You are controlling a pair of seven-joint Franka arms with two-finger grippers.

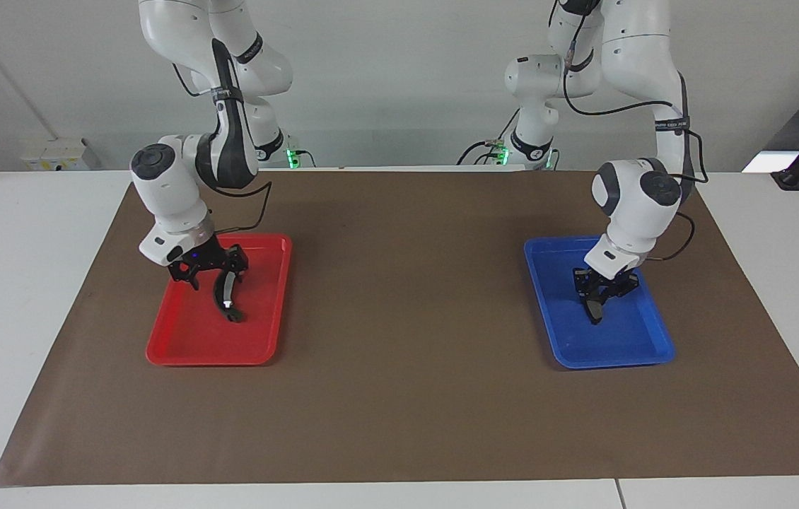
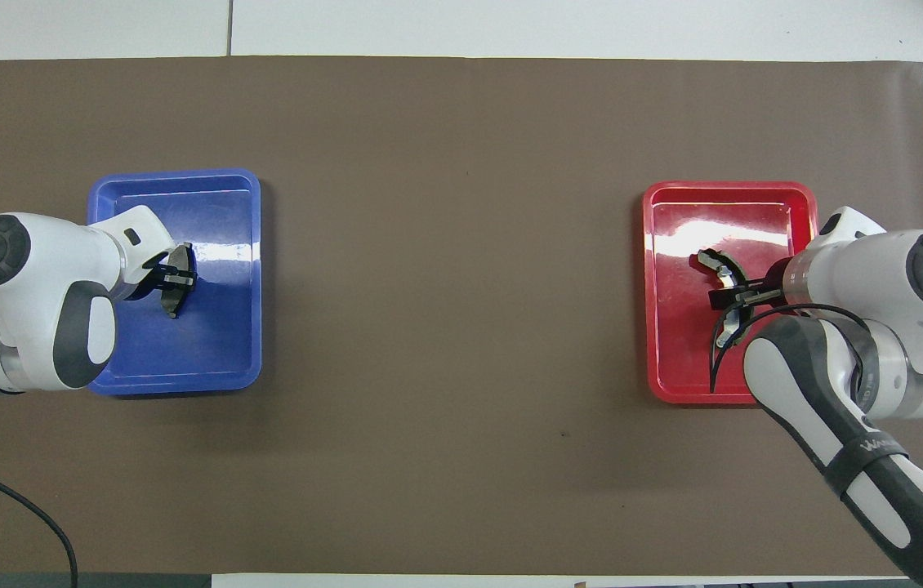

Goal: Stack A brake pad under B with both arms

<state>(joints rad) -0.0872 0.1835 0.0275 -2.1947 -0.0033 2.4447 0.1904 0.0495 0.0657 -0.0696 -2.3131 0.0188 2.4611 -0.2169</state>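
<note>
Both sets of fingers are around parts: left gripper (image 1: 601,291) closing on A brake pad (image 1: 594,308), right gripper (image 1: 210,272) open around B (image 1: 225,297).

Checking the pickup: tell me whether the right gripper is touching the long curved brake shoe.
Not touching: in the facing view, the right gripper is open around the brake shoe over the red tray.

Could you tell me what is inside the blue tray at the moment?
In the blue tray only the A brake pad shows, a short dark piece on edge between the left gripper's closing fingers. The gripper covers part of the tray floor.
</note>
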